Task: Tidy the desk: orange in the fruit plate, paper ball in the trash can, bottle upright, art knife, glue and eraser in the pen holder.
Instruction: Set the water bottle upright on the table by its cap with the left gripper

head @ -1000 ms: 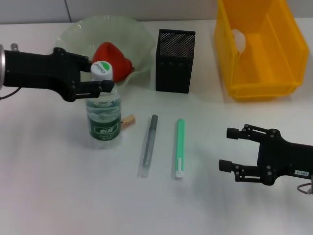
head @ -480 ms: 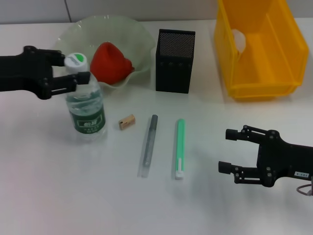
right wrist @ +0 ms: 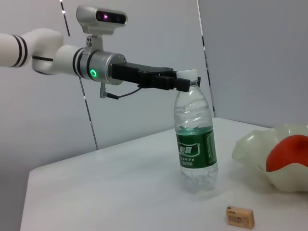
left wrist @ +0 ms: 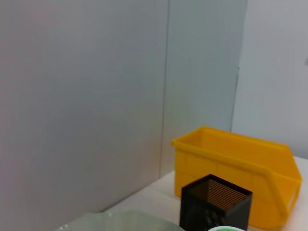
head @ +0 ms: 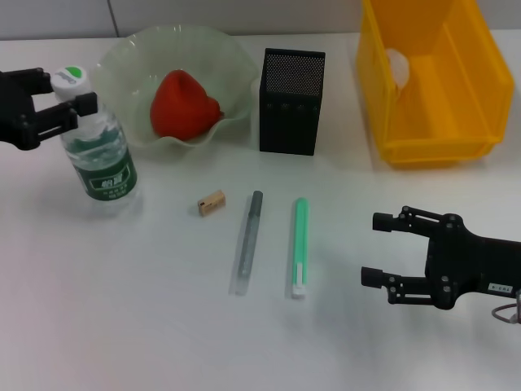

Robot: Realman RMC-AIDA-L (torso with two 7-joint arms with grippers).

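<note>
Leftward is where my left gripper (head: 50, 112) has carried the bottle (head: 96, 155), from in front of the fruit plate (head: 122, 61) to the table's left edge; its fingers stay clamped at the neck under the cap. Part-full and slick, it would squash lower down, so I judge the stiff neck the best hold. My right gripper (head: 389, 249) hovers, fingers apart.

Lab: bare white table (head: 122, 326), partitions.
</note>
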